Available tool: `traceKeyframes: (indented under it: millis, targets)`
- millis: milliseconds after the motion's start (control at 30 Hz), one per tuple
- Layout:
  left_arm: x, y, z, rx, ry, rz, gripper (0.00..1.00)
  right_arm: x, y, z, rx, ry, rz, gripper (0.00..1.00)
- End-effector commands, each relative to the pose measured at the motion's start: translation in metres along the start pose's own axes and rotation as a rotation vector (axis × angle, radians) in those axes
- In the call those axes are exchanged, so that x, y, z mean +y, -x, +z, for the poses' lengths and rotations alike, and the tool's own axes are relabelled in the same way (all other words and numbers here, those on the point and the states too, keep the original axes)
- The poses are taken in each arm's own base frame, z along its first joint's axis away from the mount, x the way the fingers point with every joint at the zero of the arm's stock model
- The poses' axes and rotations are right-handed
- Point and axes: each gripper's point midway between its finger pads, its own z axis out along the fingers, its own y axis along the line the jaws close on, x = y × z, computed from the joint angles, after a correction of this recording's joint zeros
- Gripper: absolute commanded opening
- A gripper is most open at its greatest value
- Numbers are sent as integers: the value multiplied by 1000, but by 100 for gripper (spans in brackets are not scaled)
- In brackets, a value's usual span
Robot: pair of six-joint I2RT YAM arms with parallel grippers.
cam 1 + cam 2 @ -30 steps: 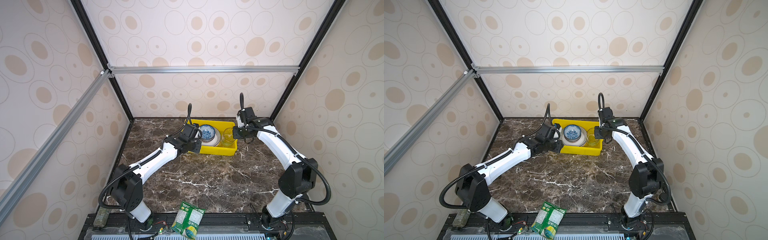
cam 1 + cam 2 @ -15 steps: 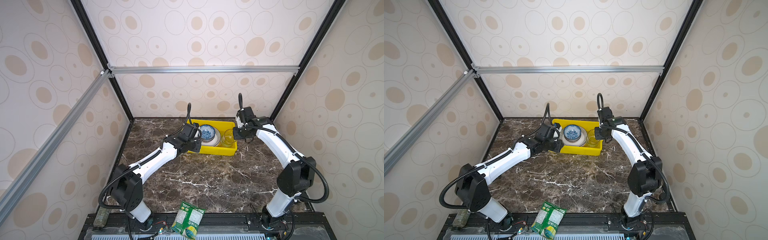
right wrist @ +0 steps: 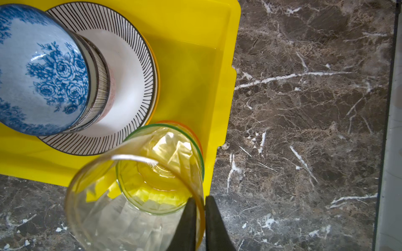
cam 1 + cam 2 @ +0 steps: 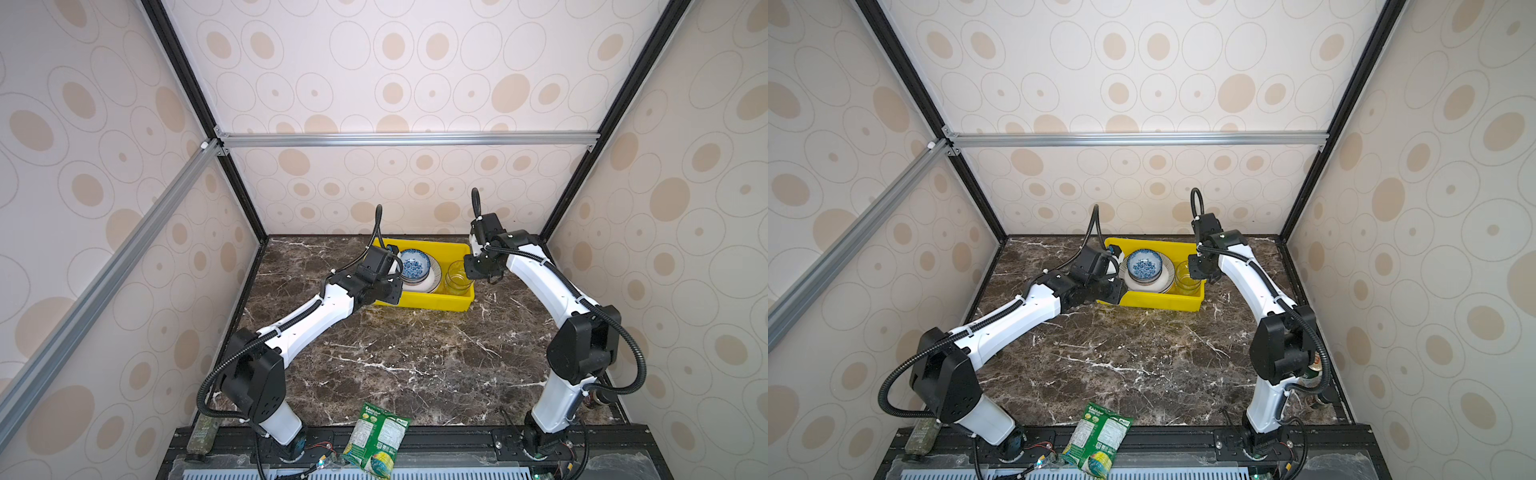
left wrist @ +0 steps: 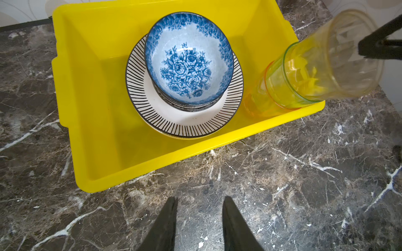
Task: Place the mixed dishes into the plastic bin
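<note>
Dark brown marble counter [image 4: 415, 353] with white veins, boxed in by walls [image 4: 415, 83] papered in beige ovals, with black corner posts and a silver bar [image 4: 407, 139] across the back. The yellow bin [image 4: 424, 300] sits at the back of the counter with the dishes in it: a blue flower bowl [image 4: 413, 262] on smaller bowls on a striped plate [image 5: 185, 121], and stacked glasses [image 4: 457, 278] at the right-hand end. The right pincer [image 3: 200, 198] is letting go of the top glass's rim. The left pincer [image 5: 199, 198] is spread over bare counter just in front of the bin, holding nothing. A green snack packet [image 4: 376, 440] lies at the front edge.
</note>
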Motion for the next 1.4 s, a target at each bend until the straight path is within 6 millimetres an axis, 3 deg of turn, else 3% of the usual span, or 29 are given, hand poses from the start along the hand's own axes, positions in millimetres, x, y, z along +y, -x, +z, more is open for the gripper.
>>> traceKeyframes:
  millis: [0, 200, 467, 833, 967, 1033, 1133, 1267, 1367]
  targets:
    - [3, 19, -10, -53, 1, 15, 36, -4, 0, 0, 21, -21, -7, 14]
    - [11, 21, -11, -66, 11, 2, 36, -3, 5, -6, 2, -15, 0, 19]
    - [23, 32, -15, -103, 40, -8, 37, -4, 13, -34, -76, 3, 6, 31]
    - [69, 56, -41, -253, 99, -98, 37, -17, 6, -73, -221, -10, -3, 47]
    - [103, 58, -52, -318, 166, -138, 38, -24, 0, -82, -267, -19, -2, 55]
    - [125, 55, -59, -351, 199, -170, 39, -38, -4, -79, -284, -20, 31, 57]
    - [167, 46, -72, -409, 273, -240, 40, -52, -11, -75, -310, -1, 76, 59]
    - [224, 19, -88, -461, 363, -365, 41, -73, -19, -67, -346, 27, 150, 65]
    - [253, -4, -95, -488, 426, -423, 42, -90, -25, -58, -371, 15, 185, 67]
